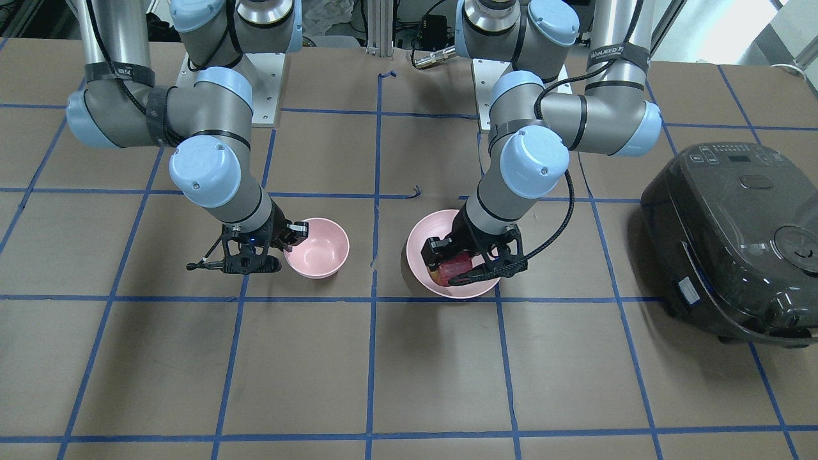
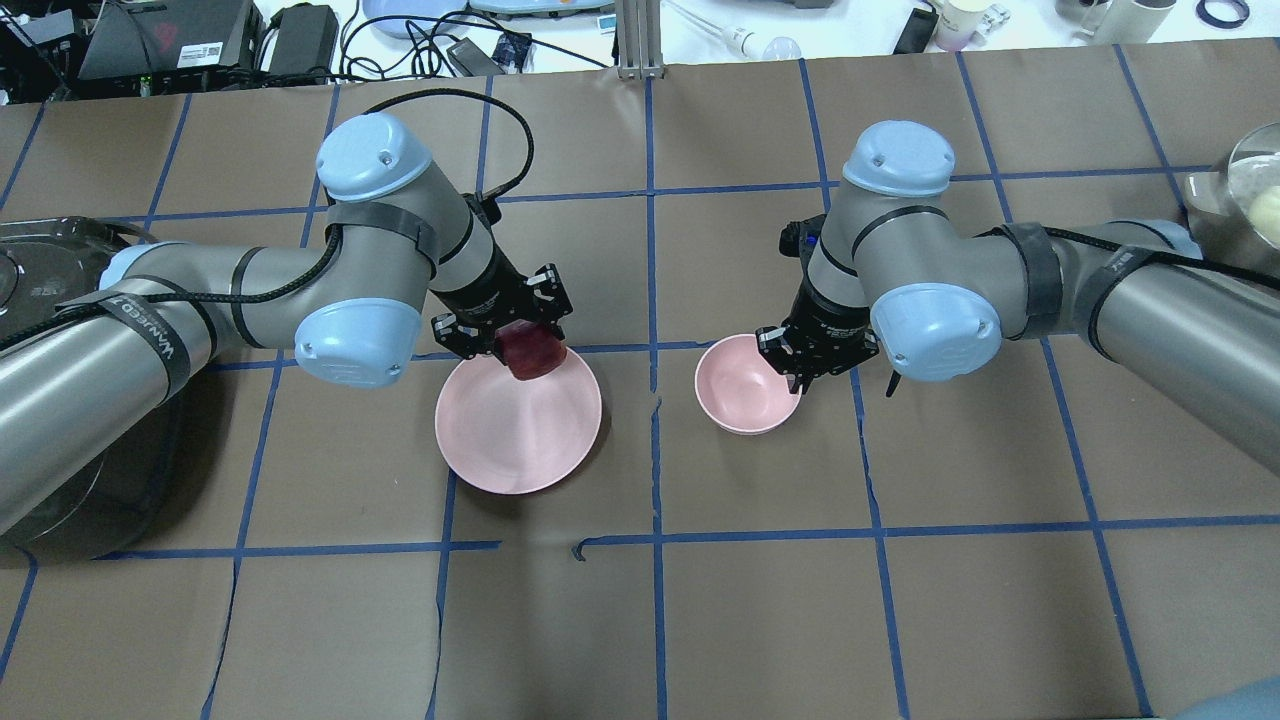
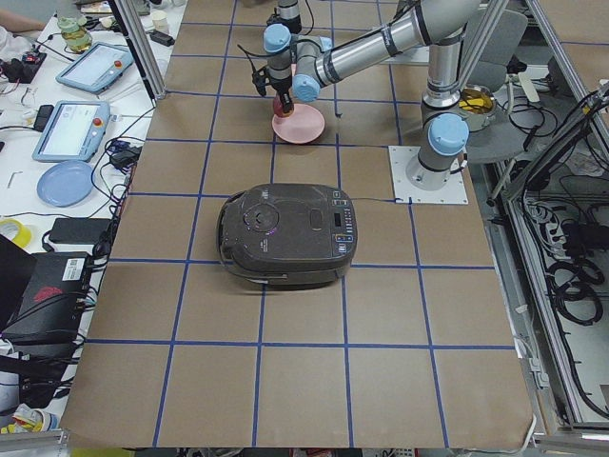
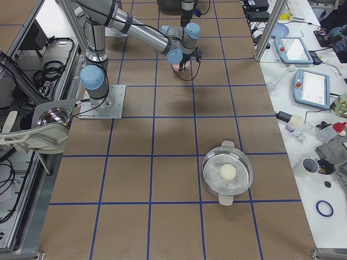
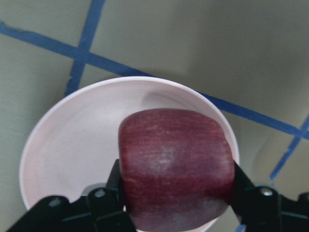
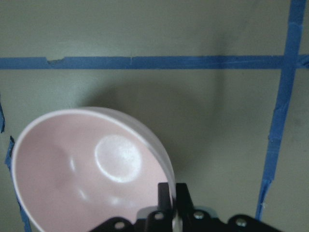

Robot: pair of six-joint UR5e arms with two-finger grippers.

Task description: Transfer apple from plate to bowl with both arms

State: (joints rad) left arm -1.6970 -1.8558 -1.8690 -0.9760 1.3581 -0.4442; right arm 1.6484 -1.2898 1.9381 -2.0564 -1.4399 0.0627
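Left pincer (image 2: 512, 336): clamped on apple (image 2: 532, 355), over plate (image 2: 520, 445); right pincer (image 6: 174, 198): pinching bowl (image 6: 87, 164) rim. Lift clear, carry level, release low inside bowl.

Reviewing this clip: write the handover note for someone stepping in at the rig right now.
Left tool: shut on the apple, over the plate; I cannot tell if it is lifted clear.
Right tool: shut on the rim of the bowl, which is empty and apart from the plate.
Done: apple grasped, bowl gripped.
To do: carry the apple across and release it inside the bowl.
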